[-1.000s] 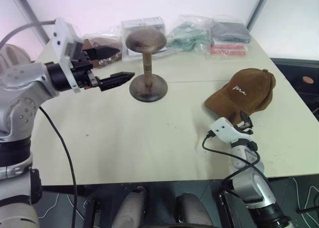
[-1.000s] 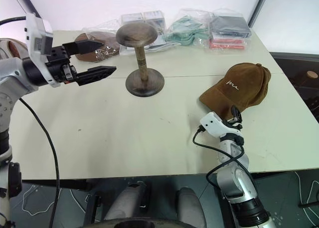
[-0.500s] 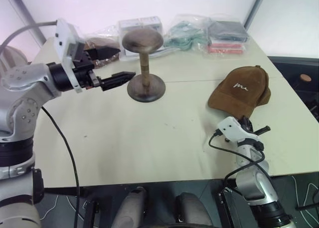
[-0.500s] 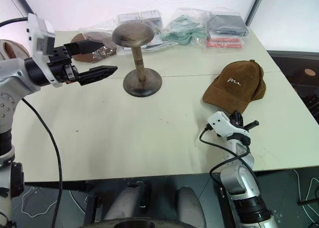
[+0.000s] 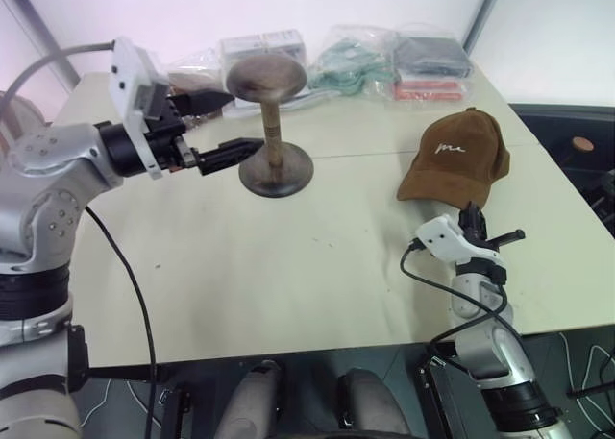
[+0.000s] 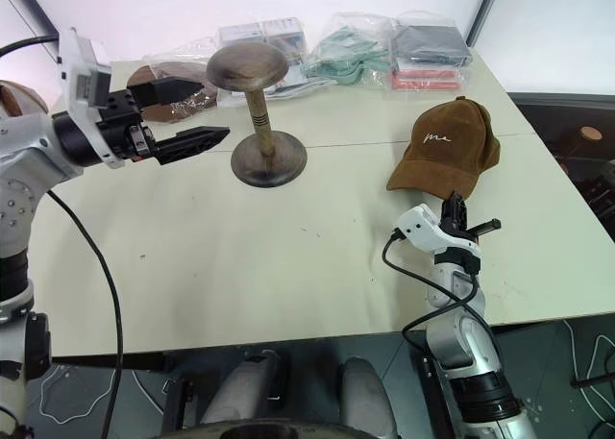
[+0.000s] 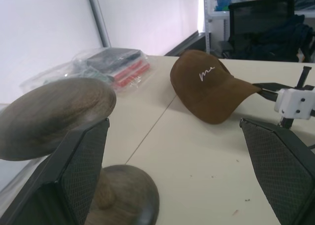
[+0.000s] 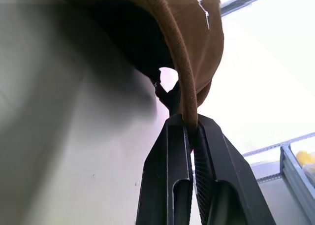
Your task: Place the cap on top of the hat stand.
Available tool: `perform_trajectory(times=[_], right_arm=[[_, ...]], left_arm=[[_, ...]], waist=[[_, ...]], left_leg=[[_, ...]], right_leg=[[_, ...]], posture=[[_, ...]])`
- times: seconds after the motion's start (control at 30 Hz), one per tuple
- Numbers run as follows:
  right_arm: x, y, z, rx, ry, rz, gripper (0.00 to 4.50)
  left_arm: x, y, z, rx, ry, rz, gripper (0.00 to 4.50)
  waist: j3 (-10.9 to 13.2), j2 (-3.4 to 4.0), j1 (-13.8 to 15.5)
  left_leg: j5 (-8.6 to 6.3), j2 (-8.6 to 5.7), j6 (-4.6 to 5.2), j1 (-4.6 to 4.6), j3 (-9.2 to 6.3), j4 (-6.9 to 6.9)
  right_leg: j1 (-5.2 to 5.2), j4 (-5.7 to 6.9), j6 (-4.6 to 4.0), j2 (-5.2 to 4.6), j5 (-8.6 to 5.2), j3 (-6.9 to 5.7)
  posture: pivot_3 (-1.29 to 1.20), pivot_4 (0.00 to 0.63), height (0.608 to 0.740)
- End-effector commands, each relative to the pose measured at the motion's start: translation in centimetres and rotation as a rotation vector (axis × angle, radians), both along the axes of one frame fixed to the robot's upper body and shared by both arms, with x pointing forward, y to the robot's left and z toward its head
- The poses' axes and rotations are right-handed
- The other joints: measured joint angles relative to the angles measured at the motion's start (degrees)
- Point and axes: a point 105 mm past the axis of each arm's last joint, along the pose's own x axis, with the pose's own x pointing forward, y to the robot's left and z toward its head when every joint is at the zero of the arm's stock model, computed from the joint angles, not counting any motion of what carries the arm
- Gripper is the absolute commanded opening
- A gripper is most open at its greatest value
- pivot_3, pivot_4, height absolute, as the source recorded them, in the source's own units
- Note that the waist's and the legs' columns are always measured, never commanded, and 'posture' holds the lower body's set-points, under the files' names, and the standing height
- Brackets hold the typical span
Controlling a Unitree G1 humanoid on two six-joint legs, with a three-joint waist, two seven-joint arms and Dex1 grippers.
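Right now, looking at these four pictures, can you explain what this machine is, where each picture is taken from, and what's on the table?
This is a humanoid robot with two arms, each ending in a two-fingered gripper. Two pictures come from cameras on its head, looking down over a pale table. The other two come from cameras on its wrists.

The right gripper is shut on the brim of the cap, a brown baseball cap with white script. The left gripper is open, near the hat stand, a dark wooden mushroom-shaped stand. Plastic-wrapped packages lie along the table's far edge.

Left pincer finger hides the hat stand (image 7: pixel 54 116) stem; packets' (image 5: pixel 423 60) contents unreadable.
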Motion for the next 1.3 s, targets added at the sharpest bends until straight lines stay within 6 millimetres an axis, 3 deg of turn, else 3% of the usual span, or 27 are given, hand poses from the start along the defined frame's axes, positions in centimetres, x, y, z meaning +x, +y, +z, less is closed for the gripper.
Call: perform_trajectory(times=[0.03,0.23,0.6,0.87,1.3], right_arm=[[0.1,-0.1,1.7,-0.021,-0.080,0.012,0.18],[0.5,0.9,4.2,-0.049,-0.182,0.062,0.18],[2.1,4.1,12.0,0.006,-0.467,0.221,0.18],[2.6,9.6,16.0,0.031,-0.573,0.445,0.18],[1.9,16.8,18.8,0.070,-0.691,0.693,0.18]], left_arm=[[-0.4,-0.4,1.1,0.005,-0.059,-0.020,4.50],[-0.1,0.2,0.6,-0.009,-0.047,0.008,4.50],[-0.4,1.9,-1.9,-0.050,0.011,0.120,4.50],[-0.2,2.2,-2.6,-0.089,0.028,0.179,4.50],[-0.3,3.0,-3.5,-0.114,0.049,0.245,4.50]], waist=[[0.0,0.00,0.0],[0.0,0.01,0.0],[0.1,0.06,-0.1],[0.1,0.07,-0.2],[0.1,0.07,-0.2]], left_leg=[[0.01,0.00,-0.01,0.00,0.00,-0.02],[0.02,0.00,-0.02,0.00,0.00,-0.04],[0.05,0.00,-0.08,0.01,0.02,-0.17],[0.07,0.00,-0.10,0.01,0.02,-0.18],[0.19,0.00,-0.31,0.01,0.01,-0.21]], right_leg=[[0.00,0.00,0.00,0.00,0.00,0.00],[-0.01,-0.01,0.00,0.01,0.00,0.01],[-0.08,-0.02,-0.01,0.00,0.00,0.06],[-0.09,-0.02,-0.01,0.02,0.00,0.05],[-0.12,-0.02,-0.01,0.02,0.00,0.05]], posture=[[0.00,0.150,0.740],[0.00,0.150,0.740],[0.00,0.150,0.740],[0.00,0.150,0.740],[0.00,0.150,0.740]])
